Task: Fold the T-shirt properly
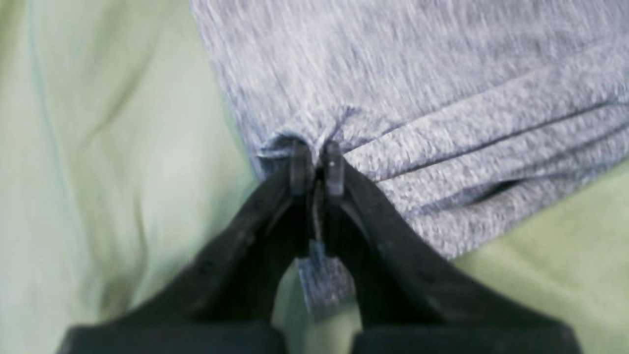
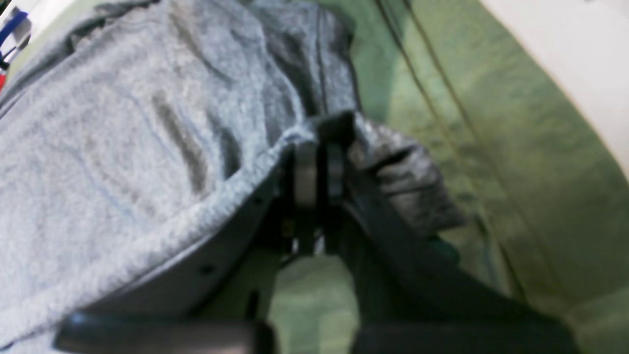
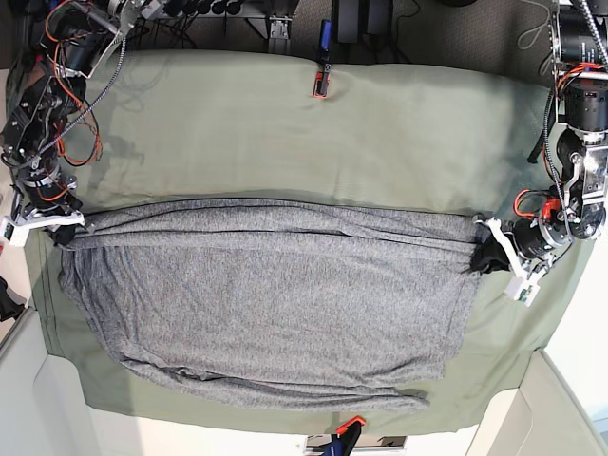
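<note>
The heather-grey T-shirt (image 3: 275, 299) lies spread wide across the olive-green table cloth (image 3: 313, 133), with a folded band along its far edge. My left gripper (image 1: 317, 164) is shut on a pinch of the shirt's hemmed corner (image 1: 314, 142); in the base view it (image 3: 486, 252) sits at the shirt's right end. My right gripper (image 2: 319, 162) is shut on the shirt's edge (image 2: 295, 135), with cloth draped over it; in the base view it (image 3: 59, 231) sits at the shirt's left end. The shirt (image 2: 123, 147) fills the left of the right wrist view.
A small red and black object (image 3: 321, 82) lies on the cloth at the far edge. Another red and black object (image 3: 344, 429) sits at the near edge. Cables and arm bases stand at the far corners. White floor shows beyond the cloth's right edge (image 2: 565, 59).
</note>
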Tool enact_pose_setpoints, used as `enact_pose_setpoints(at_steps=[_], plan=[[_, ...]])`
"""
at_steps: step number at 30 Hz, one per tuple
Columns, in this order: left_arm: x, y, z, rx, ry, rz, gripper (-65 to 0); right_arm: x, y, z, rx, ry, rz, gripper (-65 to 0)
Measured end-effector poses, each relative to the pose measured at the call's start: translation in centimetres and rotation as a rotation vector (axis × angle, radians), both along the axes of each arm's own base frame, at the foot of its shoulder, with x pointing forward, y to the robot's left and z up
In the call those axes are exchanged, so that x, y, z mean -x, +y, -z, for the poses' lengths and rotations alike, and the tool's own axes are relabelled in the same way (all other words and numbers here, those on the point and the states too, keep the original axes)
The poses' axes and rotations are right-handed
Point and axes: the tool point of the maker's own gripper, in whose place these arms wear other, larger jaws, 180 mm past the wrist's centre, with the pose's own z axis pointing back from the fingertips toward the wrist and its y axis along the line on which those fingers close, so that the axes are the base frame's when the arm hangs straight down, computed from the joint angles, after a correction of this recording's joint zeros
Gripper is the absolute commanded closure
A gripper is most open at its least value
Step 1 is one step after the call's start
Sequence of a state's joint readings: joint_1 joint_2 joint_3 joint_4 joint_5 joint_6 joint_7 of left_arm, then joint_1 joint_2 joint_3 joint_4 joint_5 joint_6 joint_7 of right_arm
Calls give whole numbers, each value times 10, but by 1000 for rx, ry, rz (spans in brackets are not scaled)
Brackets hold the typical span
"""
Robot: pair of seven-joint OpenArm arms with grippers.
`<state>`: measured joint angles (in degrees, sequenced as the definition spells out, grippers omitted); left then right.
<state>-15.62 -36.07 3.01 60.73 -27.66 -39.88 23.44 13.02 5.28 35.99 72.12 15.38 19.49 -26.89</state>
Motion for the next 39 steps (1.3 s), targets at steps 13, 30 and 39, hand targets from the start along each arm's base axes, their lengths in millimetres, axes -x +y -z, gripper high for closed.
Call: enact_pose_setpoints(at_steps=[13, 30, 39], plan=[[-1, 7, 27, -35, 95, -2, -273, -7, -12, 8, -31, 22, 4, -133], [48, 15, -20, 377, 151, -150, -273, 49, -11, -24, -62, -7, -62, -297], [95, 3, 16, 455, 188, -221, -273, 57, -14, 4, -83, 11, 22, -298]])
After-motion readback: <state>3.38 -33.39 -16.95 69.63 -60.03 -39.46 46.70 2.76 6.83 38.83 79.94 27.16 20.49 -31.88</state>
